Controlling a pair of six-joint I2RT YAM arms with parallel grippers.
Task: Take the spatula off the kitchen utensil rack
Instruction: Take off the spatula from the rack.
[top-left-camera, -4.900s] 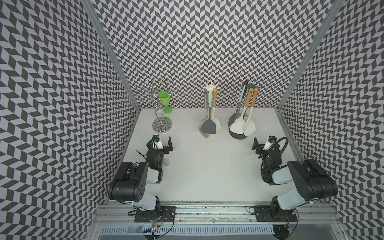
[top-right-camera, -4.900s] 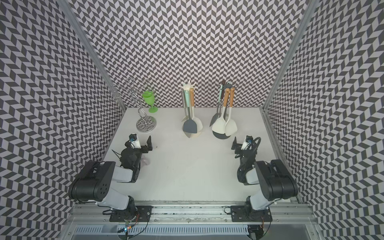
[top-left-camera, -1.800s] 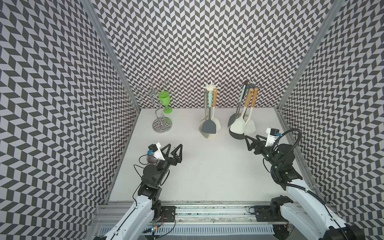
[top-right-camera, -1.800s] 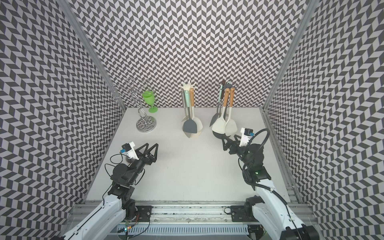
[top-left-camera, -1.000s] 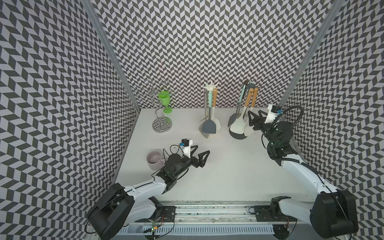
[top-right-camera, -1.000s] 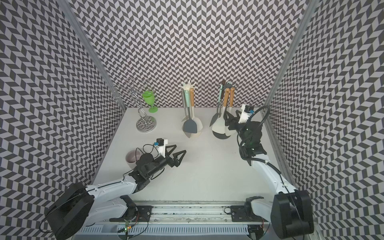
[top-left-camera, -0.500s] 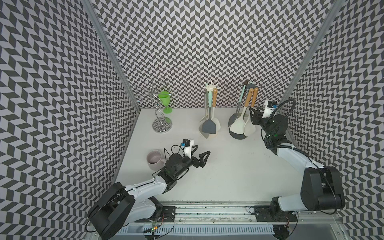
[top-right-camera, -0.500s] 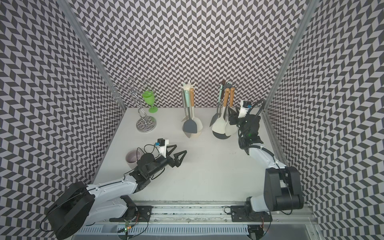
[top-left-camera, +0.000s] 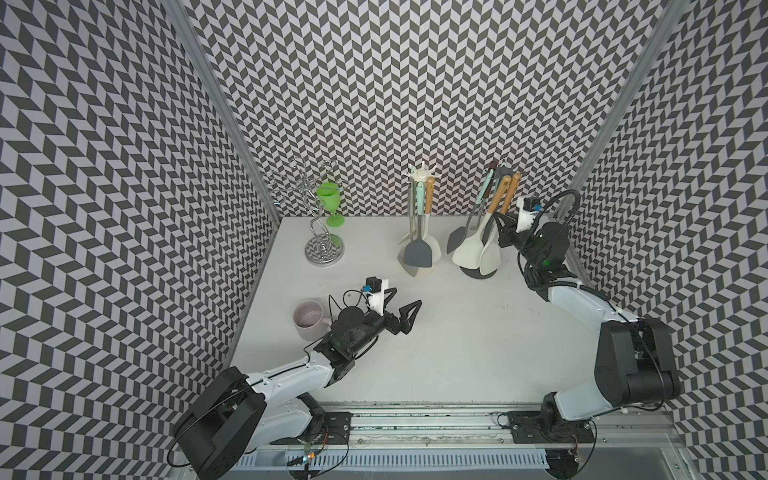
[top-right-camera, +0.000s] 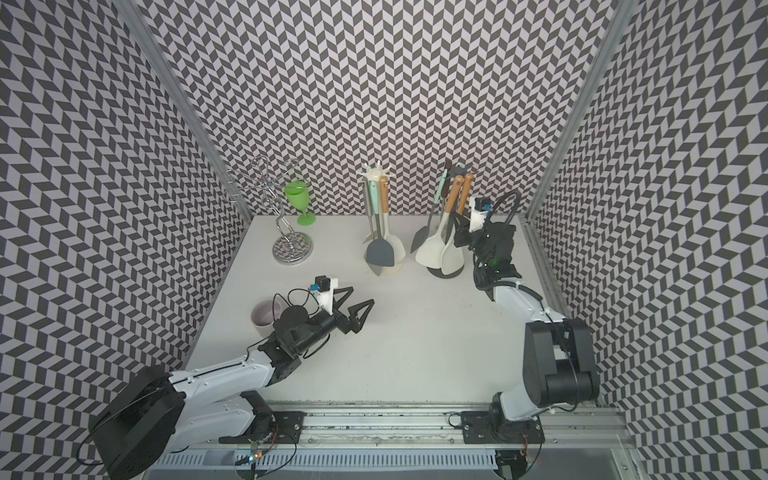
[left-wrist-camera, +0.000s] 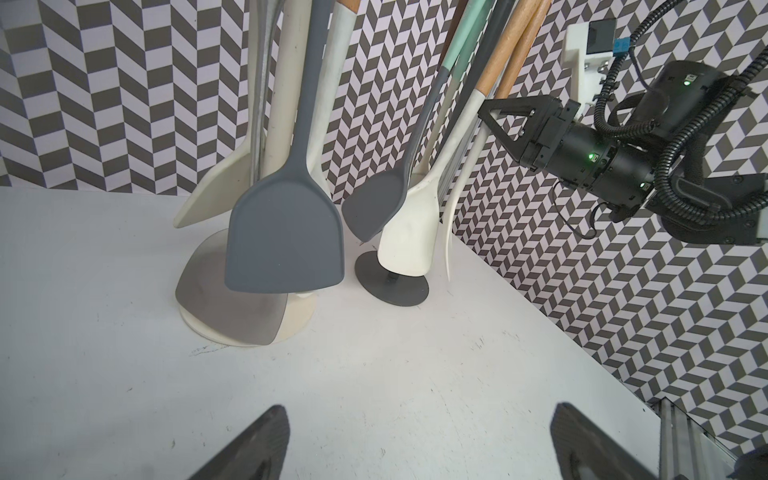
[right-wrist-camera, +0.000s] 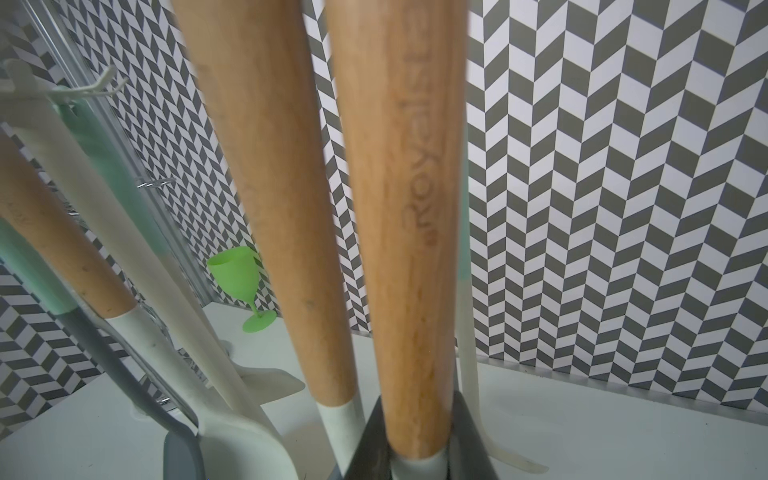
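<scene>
Fingers (right-wrist-camera: 368, 444) of the right gripper (top-left-camera: 500, 229) pinched between them the spatula's (right-wrist-camera: 411, 249) stiff, light, probably slick wooden handle; left gripper (top-left-camera: 407, 297) gaped.

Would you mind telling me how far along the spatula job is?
Done: the right gripper is at the rack. In hand: its jaws grip the spatula by its wooden handle. Left: lifting it off, since it hangs on the rack. The left gripper hovers open, empty.

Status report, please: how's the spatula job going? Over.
Left end effector open, empty. Right end effector clamped on spatula handle. Spatula still on rack. Neighbouring utensil close beside.
</scene>
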